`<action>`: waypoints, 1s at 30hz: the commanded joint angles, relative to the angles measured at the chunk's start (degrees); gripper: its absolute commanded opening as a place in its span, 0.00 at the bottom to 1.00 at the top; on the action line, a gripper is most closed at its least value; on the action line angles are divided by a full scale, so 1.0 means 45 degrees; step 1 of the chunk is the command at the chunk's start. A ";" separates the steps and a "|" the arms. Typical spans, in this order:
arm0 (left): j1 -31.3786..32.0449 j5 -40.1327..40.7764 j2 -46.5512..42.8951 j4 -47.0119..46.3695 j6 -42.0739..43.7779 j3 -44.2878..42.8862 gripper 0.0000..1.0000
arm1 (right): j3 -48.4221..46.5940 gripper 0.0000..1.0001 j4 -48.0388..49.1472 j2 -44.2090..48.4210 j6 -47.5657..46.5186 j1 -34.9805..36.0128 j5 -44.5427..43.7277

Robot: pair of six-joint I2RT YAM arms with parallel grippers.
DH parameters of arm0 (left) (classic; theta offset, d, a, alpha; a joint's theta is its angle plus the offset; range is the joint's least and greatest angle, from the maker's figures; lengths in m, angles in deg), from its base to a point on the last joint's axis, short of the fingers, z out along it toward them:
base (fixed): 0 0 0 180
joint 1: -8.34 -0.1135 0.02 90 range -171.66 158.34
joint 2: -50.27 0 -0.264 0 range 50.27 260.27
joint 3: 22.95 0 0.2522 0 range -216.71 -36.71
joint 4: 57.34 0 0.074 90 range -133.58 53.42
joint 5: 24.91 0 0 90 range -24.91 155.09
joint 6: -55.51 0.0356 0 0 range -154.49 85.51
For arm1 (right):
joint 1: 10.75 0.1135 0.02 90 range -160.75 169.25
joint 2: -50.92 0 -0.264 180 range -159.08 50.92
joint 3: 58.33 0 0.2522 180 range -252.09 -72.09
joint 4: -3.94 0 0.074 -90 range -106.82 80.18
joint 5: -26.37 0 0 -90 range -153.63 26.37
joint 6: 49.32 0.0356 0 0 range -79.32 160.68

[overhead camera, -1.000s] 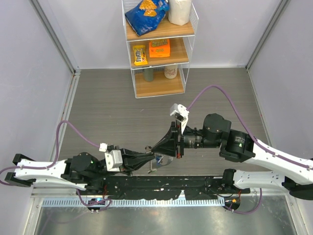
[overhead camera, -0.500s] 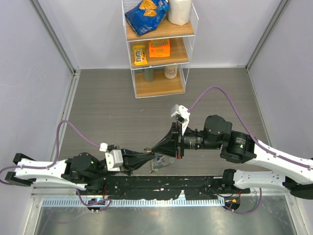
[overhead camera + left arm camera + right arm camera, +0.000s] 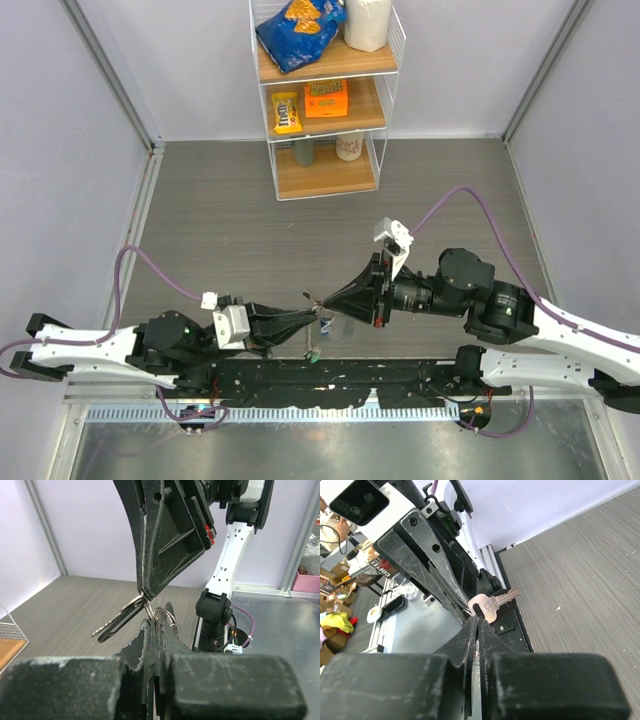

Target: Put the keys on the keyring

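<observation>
Bright, even light falls from above, and shadows on the table (image 3: 220,220) are soft. Both wrist views blur their own near fingers (image 3: 75,690) (dark, smeared blocks), while their backgrounds are sharper.

The keyring (image 3: 168,615) is mostly hidden behind the fingers (image 3: 148,639).

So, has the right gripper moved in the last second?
Yes. In the top view the right gripper has shifted to the right, judged against the shelf unit behind it.
</observation>
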 commanded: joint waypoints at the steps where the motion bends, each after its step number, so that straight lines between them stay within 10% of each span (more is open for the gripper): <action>1: -0.0015 -0.0143 -0.0213 -0.1603 0.0258 -0.0261 0.00 | 0.0252 0.14 0.0785 0.0119 0.0498 0.0046 -0.0231; 12: -0.0015 -0.0299 -0.0428 -0.1525 0.0200 -0.0183 0.00 | 0.0137 0.46 0.0433 0.0724 0.0343 0.0046 -0.1128; 30: -0.0015 -0.2739 -0.0467 -0.0100 -0.0698 -0.0711 0.00 | -0.4568 0.51 -0.3742 -0.1599 -0.5048 0.0046 0.2186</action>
